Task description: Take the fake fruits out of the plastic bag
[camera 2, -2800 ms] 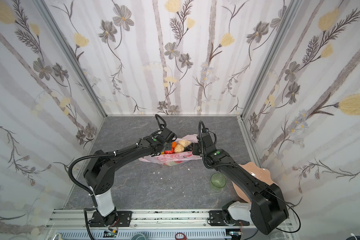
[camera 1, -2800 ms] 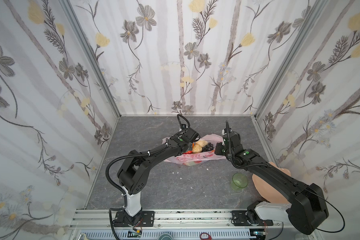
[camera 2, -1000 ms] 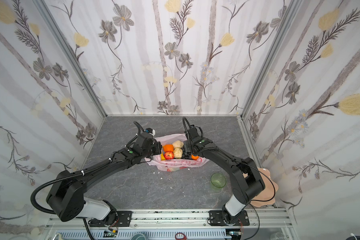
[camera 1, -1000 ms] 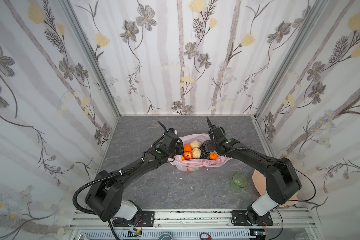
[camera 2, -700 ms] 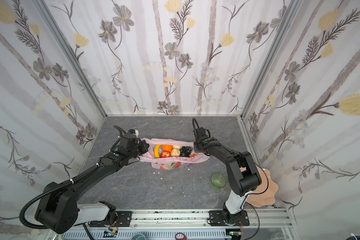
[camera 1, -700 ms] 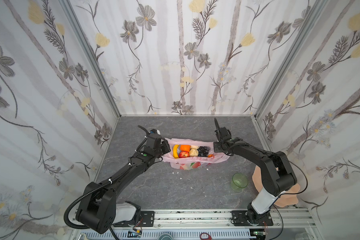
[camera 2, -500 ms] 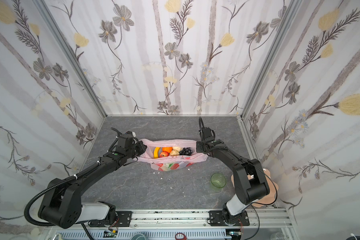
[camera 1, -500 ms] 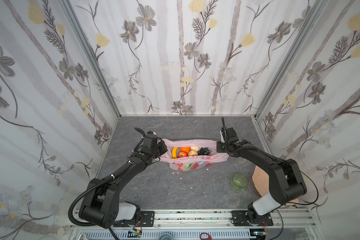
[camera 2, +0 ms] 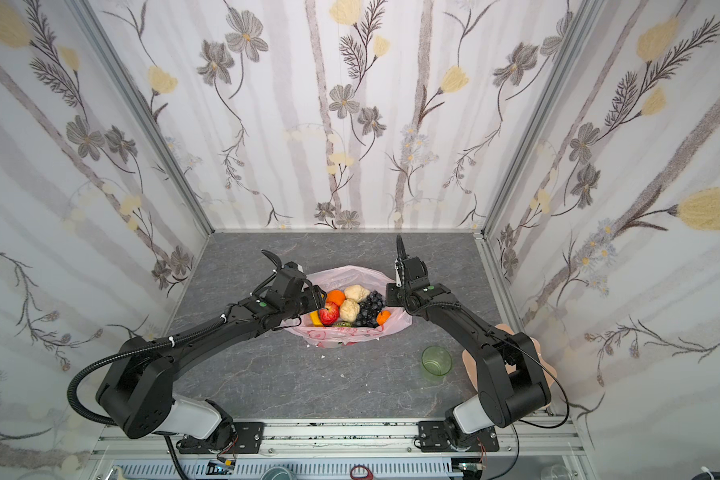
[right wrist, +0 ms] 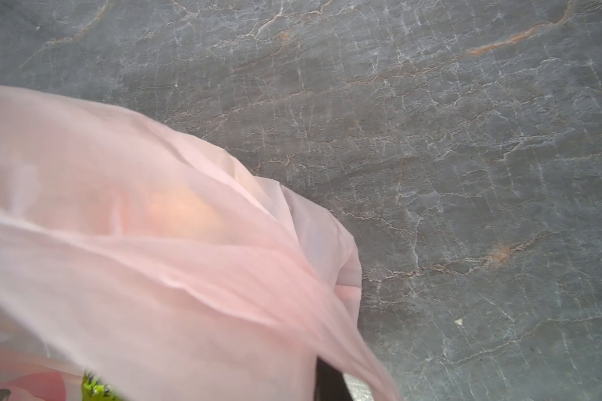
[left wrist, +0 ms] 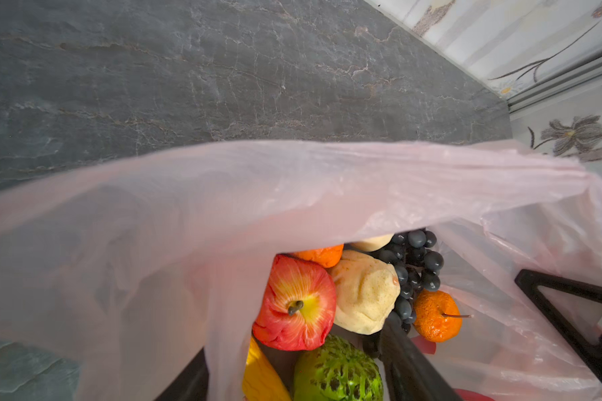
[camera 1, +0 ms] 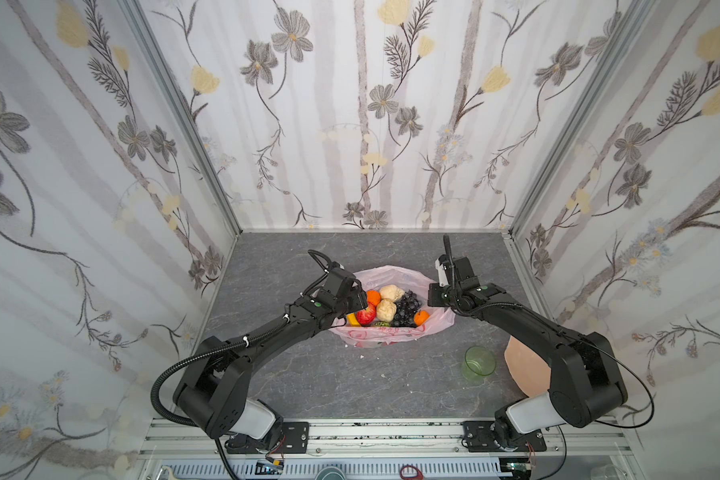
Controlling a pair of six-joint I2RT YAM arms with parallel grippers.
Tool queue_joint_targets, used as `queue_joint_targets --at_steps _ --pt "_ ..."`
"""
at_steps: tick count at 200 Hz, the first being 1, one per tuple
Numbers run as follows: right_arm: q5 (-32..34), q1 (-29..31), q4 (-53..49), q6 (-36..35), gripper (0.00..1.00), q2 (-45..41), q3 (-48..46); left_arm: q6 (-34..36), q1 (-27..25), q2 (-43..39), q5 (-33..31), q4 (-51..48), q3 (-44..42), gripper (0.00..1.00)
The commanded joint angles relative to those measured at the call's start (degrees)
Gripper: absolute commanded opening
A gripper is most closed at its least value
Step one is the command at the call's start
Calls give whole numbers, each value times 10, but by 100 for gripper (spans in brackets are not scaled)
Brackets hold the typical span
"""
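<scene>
Here the bag (camera 1: 391, 275) lies in the middle of the table (camera 1: 350, 386) with its mouth open upward, and all the fruits sit inside it. In both top views an apple (camera 1: 365, 318) is at the left of the pile. A banana (camera 1: 352, 320) lies just beside it, partly hidden by the left gripper (camera 1: 357, 305). Two beige lumps (camera 1: 386, 309) touch in the middle, and grapes (camera 1: 408, 307) lie to their right. One orange (camera 1: 373, 297) is behind the apple; the other orange (camera 1: 421, 318) is at the right end by the grapes. A green fruit (left wrist: 338, 375) lies at the near edge, next to the banana.

The left gripper hangs over the bag's left rim, jaws apart and holding nothing. In the left wrist view a fold of film hangs beside one finger (left wrist: 188, 380).

The right gripper (camera 1: 433, 296) is at the bag's right rim, clamped on the film. The right wrist view shows pink film stretched out from beside a dark finger (right wrist: 327, 382).

A green cup (camera 1: 479, 368) stands to the near right, well apart from the bag. A plate (camera 1: 524, 365) lies beside the cup, partly under the right arm.
</scene>
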Motion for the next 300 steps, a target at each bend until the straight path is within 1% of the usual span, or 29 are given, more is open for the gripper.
queue_joint_targets --at_steps 1,36,60,81,101,108,121,129,140,150,159,164,180,193,202,217,245,260,269,281,300 --pt "-1 10 30 15 0 -3 6 -26 -30 4 -105 -56 23 68" --pt "11 13 28 17 0 -5 4 -37 -75 -13 -207 -133 70 72" --pt "17 14 25 17 0 -7 2 -46 -106 -17 -236 -188 98 74" --pt "20 14 25 18 0 -8 1 -52 -138 -4 -255 -238 133 76" --pt "21 15 27 18 0 -8 2 -32 -158 5 -274 -259 162 80" --pt "22 16 25 18 0 -8 3 -20 -158 7 -290 -267 168 83" --pt "24 17 24 18 0 -9 4 10 -153 13 -325 -283 188 86" --pt "24 17 23 17 0 -10 4 31 -141 21 -325 -292 195 86" --pt "25 17 21 16 0 -12 3 52 -121 37 -321 -312 233 87" --pt "27 17 21 16 0 -14 1 72 -115 48 -345 -325 253 88" --pt "28 17 21 16 0 -16 -2 91 -108 58 -359 -327 265 91" --pt "29 18 22 16 0 -19 -4 100 -102 64 -357 -328 268 93" --pt "28 18 24 18 0 -20 -9 121 -69 90 -332 -328 275 93" --pt "29 18 25 19 0 -22 -13 123 -52 109 -307 -327 272 87" --pt "30 18 25 18 0 -24 -15 123 -47 120 -284 -324 269 84" --pt "34 18 24 18 0 -25 -17 123 -42 143 -248 -322 260 83" --pt "42 22 20 17 0 -25 -16 122 -27 180 -224 -309 238 83" --pt "42 22 20 16 0 -25 -17 128 -14 183 -200 -286 223 80" --pt "42 22 20 16 0 -25 -18 134 -7 184 -190 -276 215 77" --pt "42 22 20 15 0 -25 -20 141 5 193 -176 -265 210 70" --pt "38 22 19 14 0 -24 -20 156 27 209 -156 -246 203 54"
